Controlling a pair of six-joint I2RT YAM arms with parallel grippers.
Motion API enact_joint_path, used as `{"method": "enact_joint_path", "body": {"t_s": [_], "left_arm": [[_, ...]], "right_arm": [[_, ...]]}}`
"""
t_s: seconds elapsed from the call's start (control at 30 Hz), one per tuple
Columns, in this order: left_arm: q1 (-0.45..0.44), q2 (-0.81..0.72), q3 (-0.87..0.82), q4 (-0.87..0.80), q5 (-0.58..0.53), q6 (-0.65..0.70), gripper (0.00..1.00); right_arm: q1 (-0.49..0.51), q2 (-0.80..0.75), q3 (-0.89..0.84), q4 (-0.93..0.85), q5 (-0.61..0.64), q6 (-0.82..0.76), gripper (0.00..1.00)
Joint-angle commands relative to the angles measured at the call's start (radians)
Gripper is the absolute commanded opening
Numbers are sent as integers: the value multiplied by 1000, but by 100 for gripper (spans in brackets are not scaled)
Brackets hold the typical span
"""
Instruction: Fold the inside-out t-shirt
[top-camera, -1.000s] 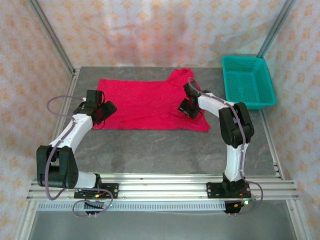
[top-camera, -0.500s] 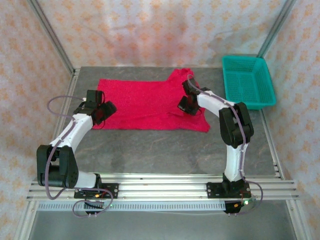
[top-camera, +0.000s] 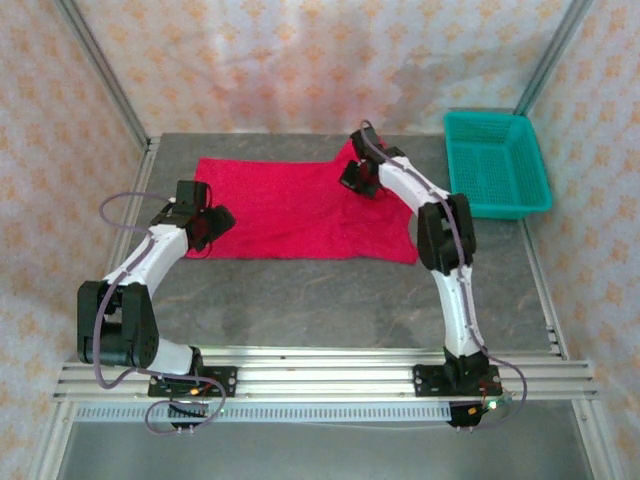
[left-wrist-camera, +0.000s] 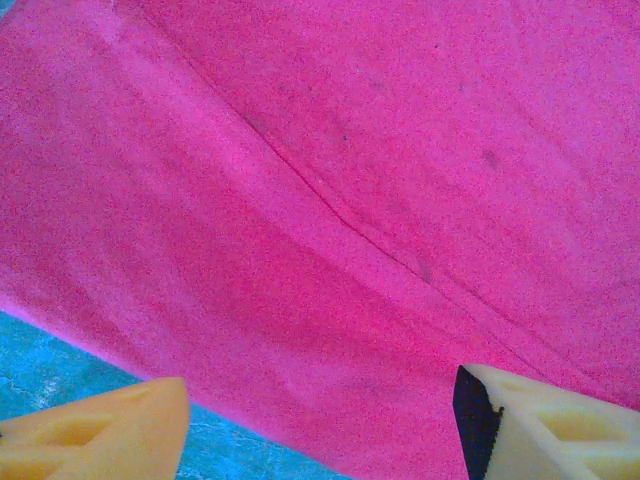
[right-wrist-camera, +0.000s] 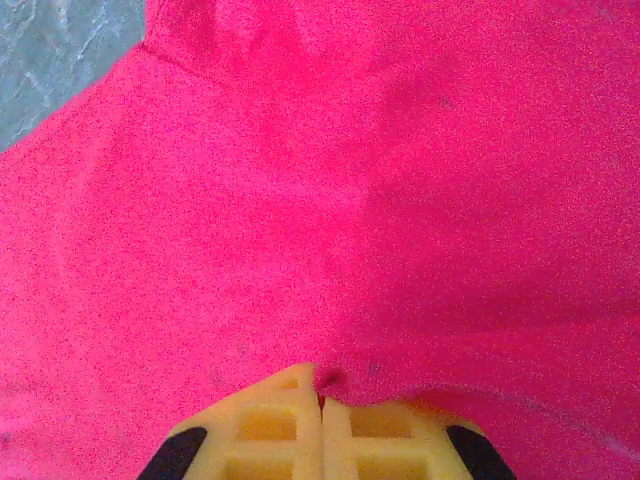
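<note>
Currently, at the bottom of the top view, both arm bases are mounted on an aluminium rail (top-camera: 320, 372), at the near edge of the grey table (top-camera: 300, 300).

Left of centre, the left gripper (top-camera: 207, 226) sits at the left-hand edge of the t-shirt (top-camera: 290, 210). In the left wrist view its jaws stand wide. One yellow finger (left-wrist-camera: 110, 430) is over the table surface (left-wrist-camera: 50, 360) at lower left. The other finger (left-wrist-camera: 550, 425) is over red fabric at lower right. Nothing is gripped between them. A diagonal crease runs through the cloth from upper left to lower right.

The t-shirt lies spread flat across the middle of the table, long side running left to right, with the near right corner reaching furthest toward the bottom of the frame.

Further back, the right gripper (top-camera: 352, 180) is at the upper right part of the garment. In the right wrist view its jaws (right-wrist-camera: 322, 415) are pressed together at bottom centre, with a small pucker of the t-shirt (right-wrist-camera: 330, 200) pinched at the tips.

A teal basket (top-camera: 497, 160) stands at the far right of the table, apart from the cloth.
</note>
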Motion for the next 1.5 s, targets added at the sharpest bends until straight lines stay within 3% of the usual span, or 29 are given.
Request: {"method": "enact_joint_path", "body": {"t_s": [0.0, 0.07, 0.2, 0.3, 0.47, 0.67, 0.97, 1.27, 1.37, 1.47], "left_arm": [[-6, 16, -4, 24, 10, 14, 71], [-6, 27, -9, 42, 21, 7, 71], [-18, 41, -8, 63, 32, -4, 71], [-33, 45, -5, 71, 28, -12, 70], [-55, 49, 6, 72, 26, -17, 70], [-58, 87, 40, 40, 57, 28, 69], [-58, 190, 70, 53, 113, 28, 68], [-58, 196, 82, 40, 105, 35, 68], [-58, 195, 85, 31, 100, 41, 68], [-58, 194, 87, 29, 98, 42, 67]], "right_arm": [[9, 134, 197, -127, -27, -85, 15], [11, 186, 298, -155, -51, -111, 19], [14, 172, 385, -193, -58, -162, 52], [14, 85, 358, -257, 27, -176, 59], [11, -121, 99, -238, 150, -204, 53], [-24, -230, -142, -206, 266, -314, 22], [-37, -186, -197, -221, 340, -422, 33], [-43, -148, -241, -169, 293, -395, 37], [-48, -125, -229, -163, 290, -391, 35], [-51, -117, -214, -161, 283, -384, 21]]}}
